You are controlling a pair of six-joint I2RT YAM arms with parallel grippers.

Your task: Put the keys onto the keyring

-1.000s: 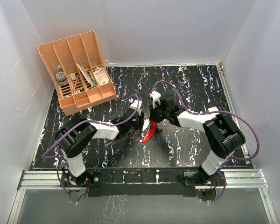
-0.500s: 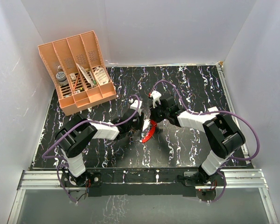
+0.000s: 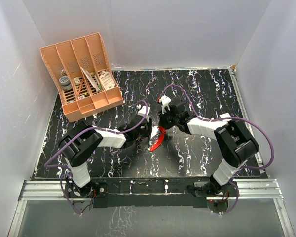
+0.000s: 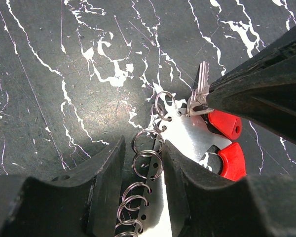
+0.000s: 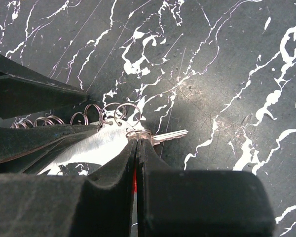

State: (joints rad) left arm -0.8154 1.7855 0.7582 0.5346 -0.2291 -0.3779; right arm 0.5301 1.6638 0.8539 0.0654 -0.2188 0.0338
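Pinched tight, the right gripper point(image 5: 137, 143) holds a small silver key point(image 4: 202, 81) by its head at the middle of the black marbled table point(image 4: 64, 74), the blade poking out beyond its fingertips. Opposite, the left gripper point(image 4: 144, 148) is part-way closed across the keyring point(image 4: 187, 133), a flat steel piece with red grips point(image 4: 227, 126) at its far end and a row of wire rings point(image 4: 148, 165) along one edge. Its fingers stand open on either side of the rings, and the plate lies on the tabletop.

Seen from the left wrist, the key's head sits just beside the end ring point(image 4: 164, 103), close to the tip of the steel. Whether the two are touching or already hooked cannot be told from either wrist view. From above, both arms meet nose to nose over the red curve of the keyring.

By the look of it, the threading step is in hand and not yet done. The next move likely calls for a fine nudge by the right arm to bring the hole in the key's head onto the split of that end ring. The left arm would need to hold the plate steady, since a slip could twist the thin wire or flick the key out of the pinch.
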